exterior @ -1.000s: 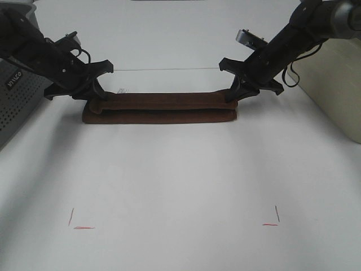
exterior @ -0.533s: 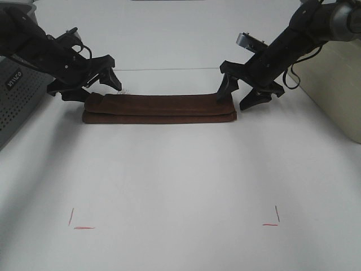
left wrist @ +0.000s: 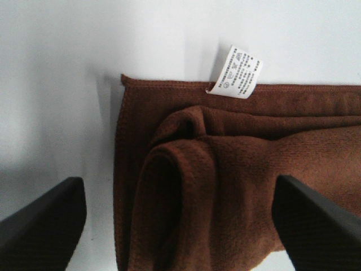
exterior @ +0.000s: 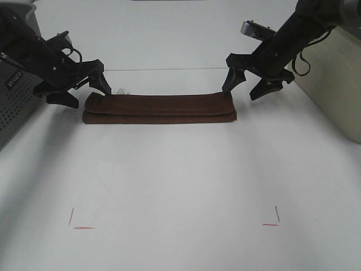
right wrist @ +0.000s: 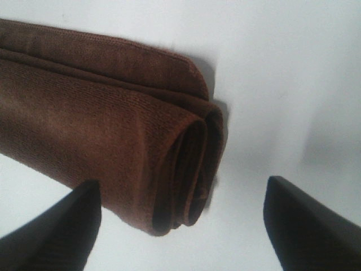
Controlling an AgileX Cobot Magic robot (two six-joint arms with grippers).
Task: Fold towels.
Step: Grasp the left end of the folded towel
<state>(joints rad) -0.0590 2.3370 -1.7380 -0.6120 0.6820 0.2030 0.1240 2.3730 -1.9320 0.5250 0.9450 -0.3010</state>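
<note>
We see the towel (exterior: pixel 159 108) lying folded into a long, narrow band across the far part of the white desk (exterior: pixel 180 169). Its small white tag (exterior: pixel 122 90) pokes out at the far edge near the left end. The left gripper (exterior: pixel 91 96) hangs over the towel's left end with its fingers (exterior: pixel 105 84) spread wide, holding nothing. The right gripper (exterior: pixel 240 92) hangs the same way over the right end. We find red corner marks (exterior: pixel 82 227) on the near desk.

White care tag (left wrist: pixel 234 72) on the towel (left wrist: pixel 237 180) edge beyond my left fingers (left wrist: pixel 39 226), print too small for me.
</note>
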